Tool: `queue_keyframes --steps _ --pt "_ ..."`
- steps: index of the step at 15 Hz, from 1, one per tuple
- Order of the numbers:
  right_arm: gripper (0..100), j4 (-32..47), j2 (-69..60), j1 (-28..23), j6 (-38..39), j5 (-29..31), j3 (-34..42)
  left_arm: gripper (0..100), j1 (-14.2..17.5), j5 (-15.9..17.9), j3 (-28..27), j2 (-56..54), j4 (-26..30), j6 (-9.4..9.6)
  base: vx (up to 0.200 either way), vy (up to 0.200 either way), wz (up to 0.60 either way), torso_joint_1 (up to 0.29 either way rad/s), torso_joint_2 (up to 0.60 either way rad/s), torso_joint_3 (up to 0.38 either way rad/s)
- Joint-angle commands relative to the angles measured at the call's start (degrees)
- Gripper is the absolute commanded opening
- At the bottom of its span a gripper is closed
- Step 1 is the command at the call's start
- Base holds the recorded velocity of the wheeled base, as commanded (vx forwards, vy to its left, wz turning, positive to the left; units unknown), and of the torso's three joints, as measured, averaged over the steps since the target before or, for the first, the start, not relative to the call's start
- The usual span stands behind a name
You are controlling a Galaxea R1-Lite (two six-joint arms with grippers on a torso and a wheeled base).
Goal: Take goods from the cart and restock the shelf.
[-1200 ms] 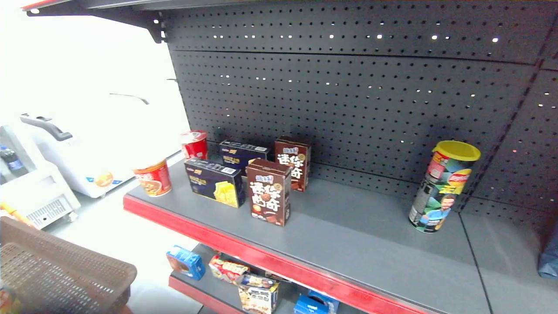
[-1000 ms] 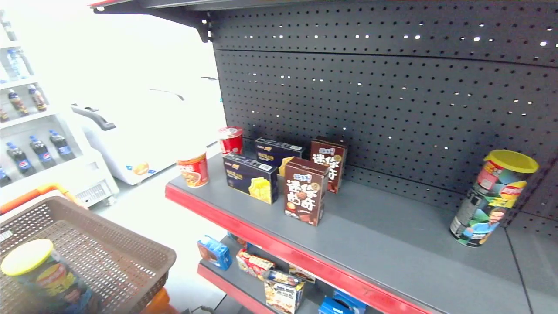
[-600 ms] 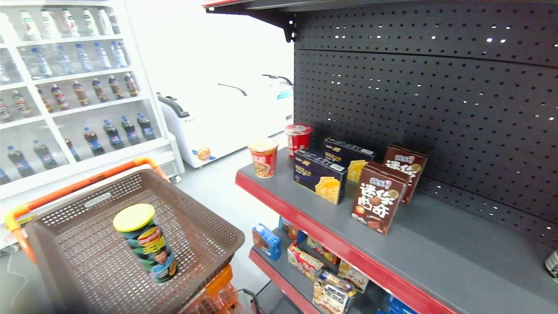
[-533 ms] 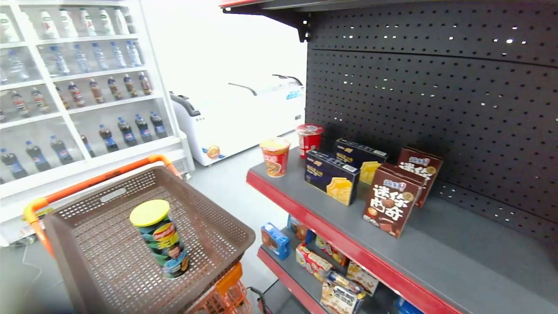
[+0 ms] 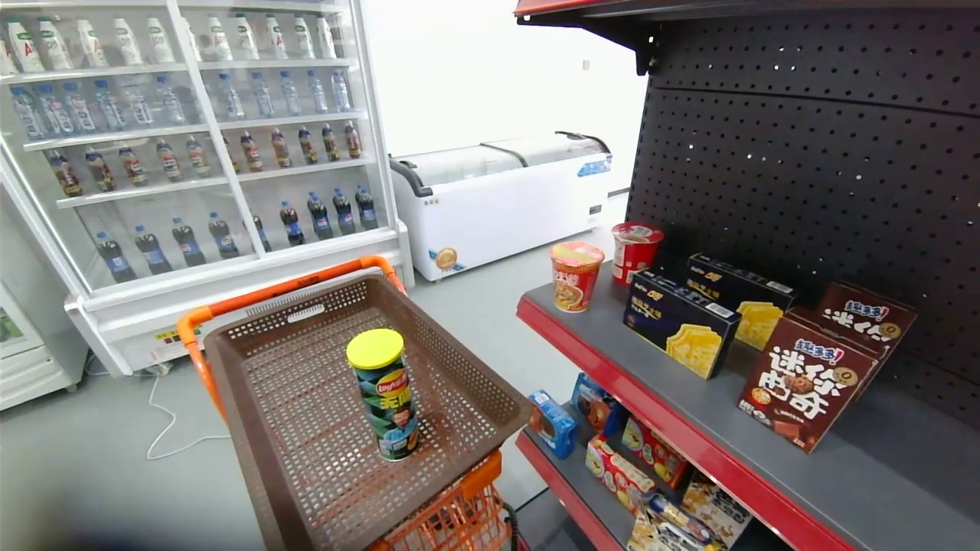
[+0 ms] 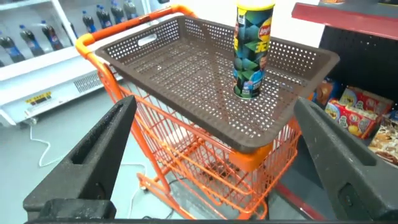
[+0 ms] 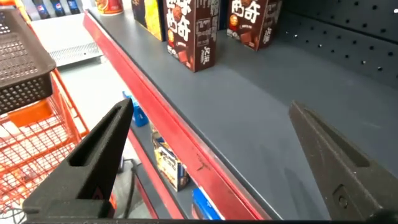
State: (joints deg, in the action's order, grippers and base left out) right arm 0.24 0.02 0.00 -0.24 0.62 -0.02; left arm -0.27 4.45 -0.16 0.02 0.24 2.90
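A tall yellow-lidded chip can (image 5: 385, 398) stands upright in the brown perforated plastic basket (image 5: 306, 398) of an orange wire cart (image 5: 276, 293), beside the grey metal shelf (image 5: 903, 474), while the left gripper (image 6: 214, 104) and right gripper (image 7: 210, 107) are both spread wide, empty.

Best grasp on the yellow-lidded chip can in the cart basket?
Grip the yellow-lidded cylindrical chip can mid-body, from the side, over the rim of the brown mesh basket. It stands upright and alone, so the open left pincer probably fits around its round wall.

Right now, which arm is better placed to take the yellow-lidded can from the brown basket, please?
Likely left: the left gripper faces the yellow-lidded can in the brown basket; the right gripper faces the grey shelf.
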Motion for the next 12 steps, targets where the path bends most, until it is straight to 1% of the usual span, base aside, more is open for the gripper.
queue_keyframes --steps 1,2,3,4,5,6,7,8,9,10,11,12 --pt "100 0.02 -0.02 0.0 -0.02 -0.01 0.02 100 0.0 0.12 -0.02 -0.02 0.2 0.0 0.0 0.0 0.0 0.0 0.0 0.0" --pt "100 0.02 -0.02 0.0 -0.02 -0.01 -0.06 100 0.09 -0.76 -0.46 0.5 0.46 0.0 0.0 0.0 0.0 0.0 0.0 0.0" --pt "100 0.02 -0.02 0.0 -0.02 -0.01 -0.06 100 1.32 -3.66 -7.05 6.04 1.34 1.32 0.0 0.0 0.0 0.0 0.0 0.0" --pt "100 0.02 -0.02 -0.09 -0.02 -0.01 -0.06 100 2.38 -5.15 -13.99 15.18 3.8 2.72 0.0 0.0 0.0 0.0 0.0 0.0" --pt "100 0.02 -0.02 0.0 -0.02 -0.01 -0.06 100 2.2 -4.98 -21.46 26.25 5.47 3.43 0.0 0.0 0.0 0.0 0.0 0.0" --pt "100 0.02 -0.02 0.0 -0.02 -0.01 -0.06 100 2.2 -5.06 -24.89 31.0 5.56 3.25 0.0 0.0 0.0 0.0 0.0 0.0" --pt "100 0.02 -0.02 -0.09 -0.02 -0.01 -0.06 100 2.03 -4.36 -26.38 34.6 5.29 2.9 0.0 0.0 0.0 0.0 0.0 0.0" --pt "100 0.02 -0.02 0.0 -0.02 -0.01 0.02 100 1.23 -0.85 -28.85 40.14 3.45 0.88 0.0 0.0 0.0 0.0 0.0 0.0" --pt "100 0.02 -0.02 -0.09 -0.02 -0.01 -0.06 100 1.32 1.7 -30.87 45.68 0.46 -1.41 0.0 0.0 0.0 0.0 0.0 0.0" --pt "100 0.02 -0.02 0.0 -0.02 -0.01 0.02 100 0.71 1.79 -31.31 47.88 -0.16 -1.32 0.0 0.0 0.0 0.0 0.0 0.0" --pt "100 0.02 -0.02 0.0 -0.02 -0.01 0.02 100 0.8 1.97 -32.1 52.18 -0.42 -1.23 0.0 0.0 0.0 0.0 0.0 0.0" --pt "100 0.02 -0.02 0.0 -0.02 -0.01 -0.06 100 0.36 2.05 -32.36 56.14 -0.86 -0.62 0.0 0.0 0.0 0.0 0.0 0.0"
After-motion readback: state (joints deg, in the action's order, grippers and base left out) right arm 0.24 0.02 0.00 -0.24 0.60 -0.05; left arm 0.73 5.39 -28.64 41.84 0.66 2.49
